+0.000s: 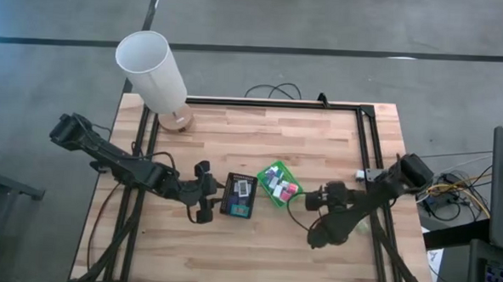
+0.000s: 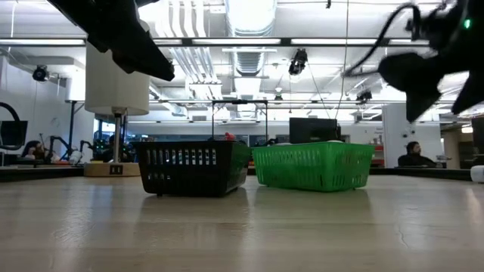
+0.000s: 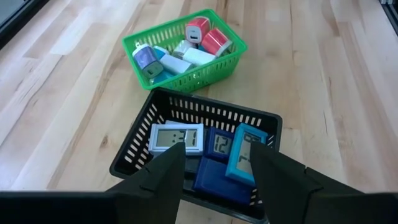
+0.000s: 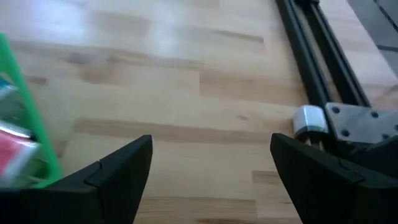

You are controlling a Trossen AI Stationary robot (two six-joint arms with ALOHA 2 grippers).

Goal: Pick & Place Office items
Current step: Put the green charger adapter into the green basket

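2 sets of fingers stand spread and empty, and the risks run from there. The left gripper (image 3: 214,171) hovers with its fingers parted just above the near rim of the black basket (image 1: 237,196), nothing between them. Under it lie the flat office items: a white-framed digital clock (image 3: 177,137), a dark-blue one (image 3: 219,144), and a teal one (image 3: 247,153) leaning on edge against its neighbours. They are packed touching one another, so fingers coming down at this spread would probably land on 2 clocks at once, or tip the teal one flat and wedge it. The basket is light and open-walled; a finger catching its rim could drag it across the surface into the green basket (image 1: 278,184) just beside it.

The right gripper (image 4: 211,171) also has its fingers wide apart, holding nothing, over bare wood beside the green basket, whose edge shows at the border of the right wrist view. That basket holds the small plug-like blocks, pink (image 3: 216,41), purple (image 3: 147,61) and white (image 3: 199,56), heaped loosely. A sideways sweep by this arm could knock the basket and spill them.

The 2 arms work near each other across the middle of the surface (image 1: 255,243), so simultaneous reaches toward the baskets risk a collision. The white lampshade (image 1: 152,69) stands well apart.
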